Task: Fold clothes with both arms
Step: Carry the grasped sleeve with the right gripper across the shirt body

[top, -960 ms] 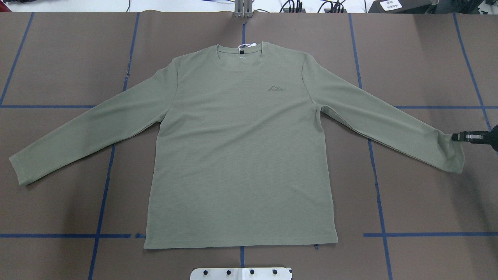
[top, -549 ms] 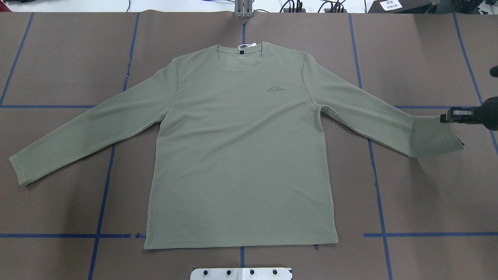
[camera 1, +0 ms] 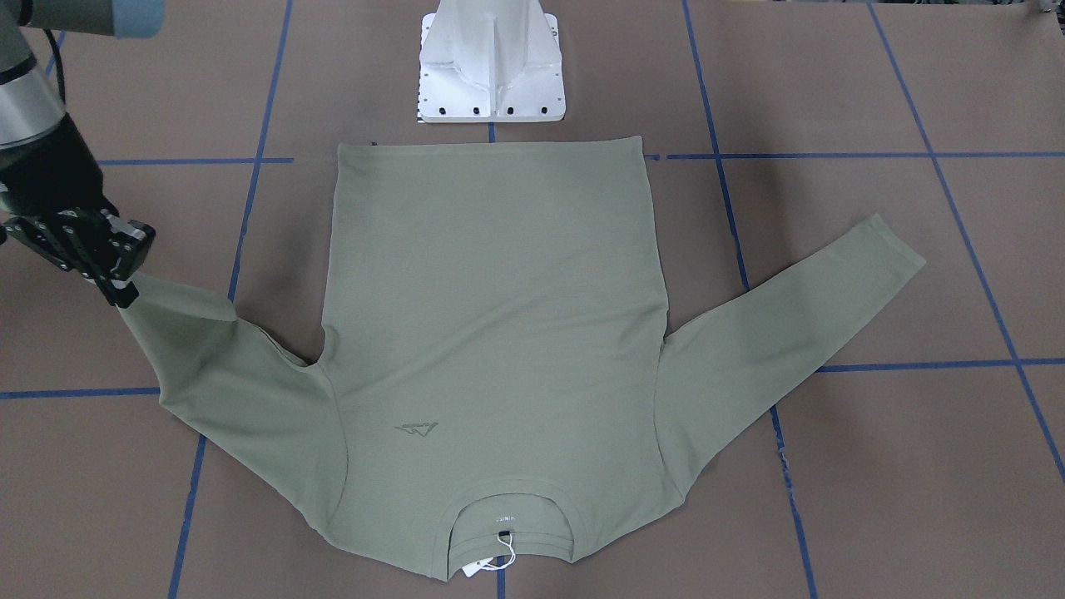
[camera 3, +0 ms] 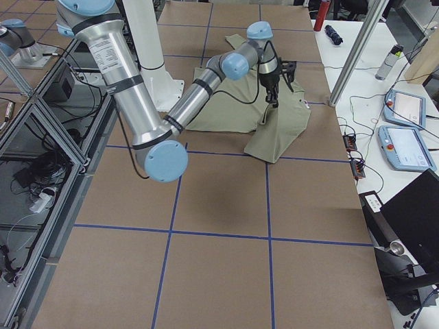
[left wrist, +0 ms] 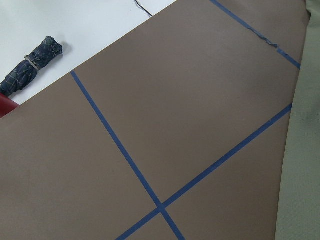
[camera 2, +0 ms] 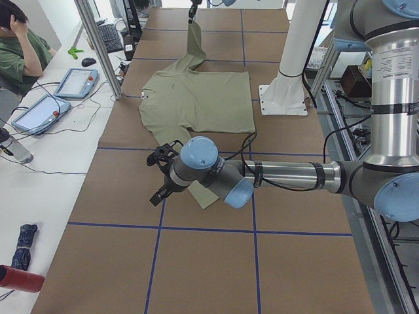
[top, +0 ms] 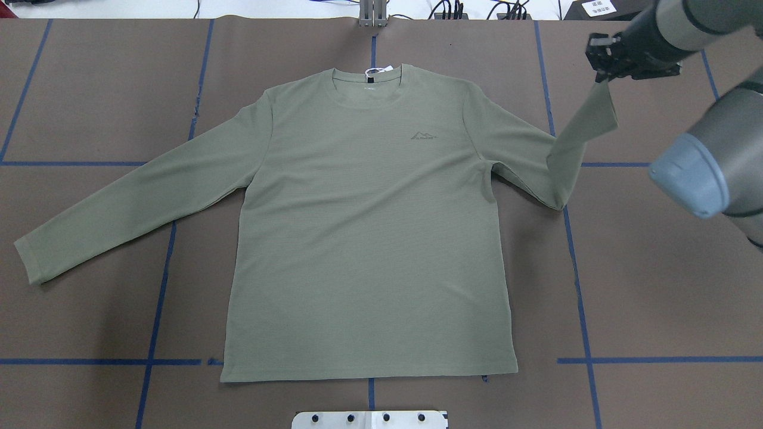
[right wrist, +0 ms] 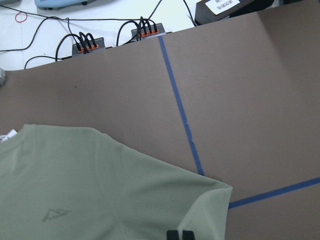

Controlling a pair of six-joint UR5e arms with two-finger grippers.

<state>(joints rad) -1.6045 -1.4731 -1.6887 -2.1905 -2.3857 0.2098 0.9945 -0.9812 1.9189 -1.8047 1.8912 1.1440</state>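
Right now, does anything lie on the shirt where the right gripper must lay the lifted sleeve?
Nothing visible. The right gripper holds the sleeve raised; the shirt front lies flat and bare, hang tag at the neck.

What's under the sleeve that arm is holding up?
Only brown table and a blue tape line show beneath the raised sleeve. Where it drapes onto the table, the cloth hides whatever's below.

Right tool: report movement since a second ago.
Yes: the black two-finger right tool, gripping the sage-green shirt, crossed the horizontal blue tape line up-view, leftward.
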